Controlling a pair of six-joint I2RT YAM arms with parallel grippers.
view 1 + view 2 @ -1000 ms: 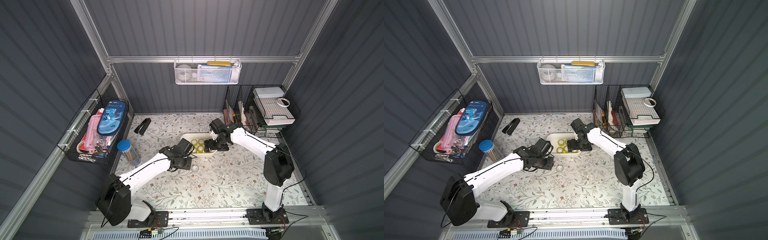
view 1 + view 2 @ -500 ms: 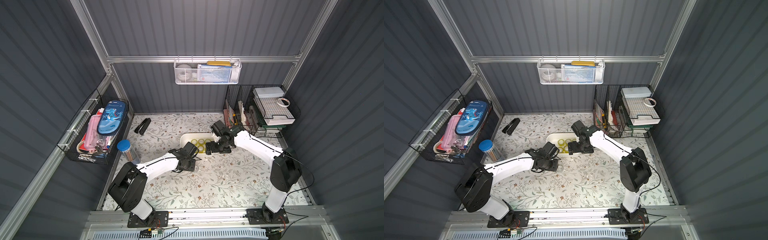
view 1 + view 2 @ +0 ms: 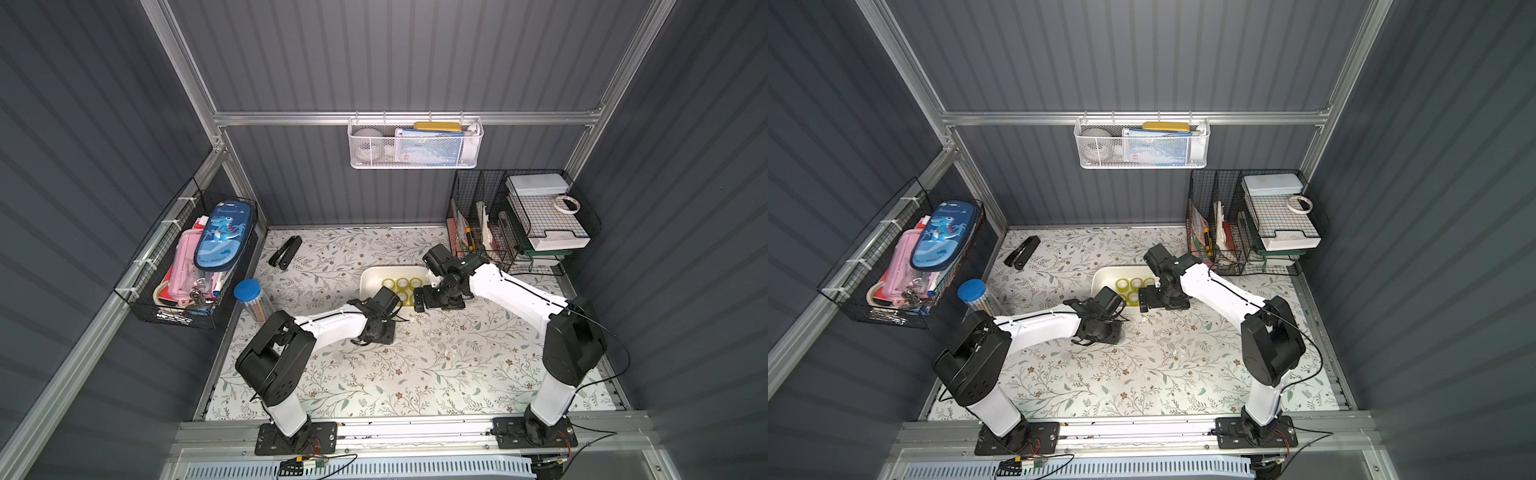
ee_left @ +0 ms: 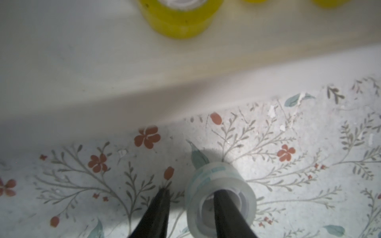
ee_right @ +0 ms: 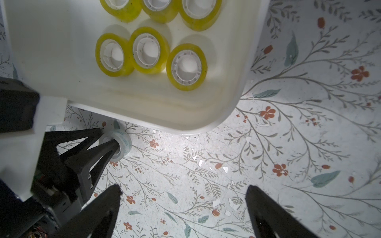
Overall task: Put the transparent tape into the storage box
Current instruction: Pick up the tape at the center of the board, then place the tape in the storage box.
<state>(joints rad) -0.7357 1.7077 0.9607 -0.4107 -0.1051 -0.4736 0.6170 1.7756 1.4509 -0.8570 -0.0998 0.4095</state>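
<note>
A white mesh basket (image 3: 473, 141) hangs on the rear wall. A black wire rack (image 3: 478, 195) carries 1 white tape ring (image 3: 567, 204). A black wire basket (image 3: 166, 316) holds a blue dinosaur pencil case (image 3: 222, 237). A blue-lidded tube (image 3: 251, 299) stands on the floral bench (image 3: 415, 374).

Robot test cell — grey panelled walls (image 3: 415, 54), aluminium frame (image 3: 291, 118), stationery baskets (image 3: 415, 165).

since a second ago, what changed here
The left gripper came down from beside the storage box onto the colourless roll on the table, one finger inside its core, not yet clamped. The right gripper drew back slightly, open. The six yellow rolls stayed in the box.
</note>
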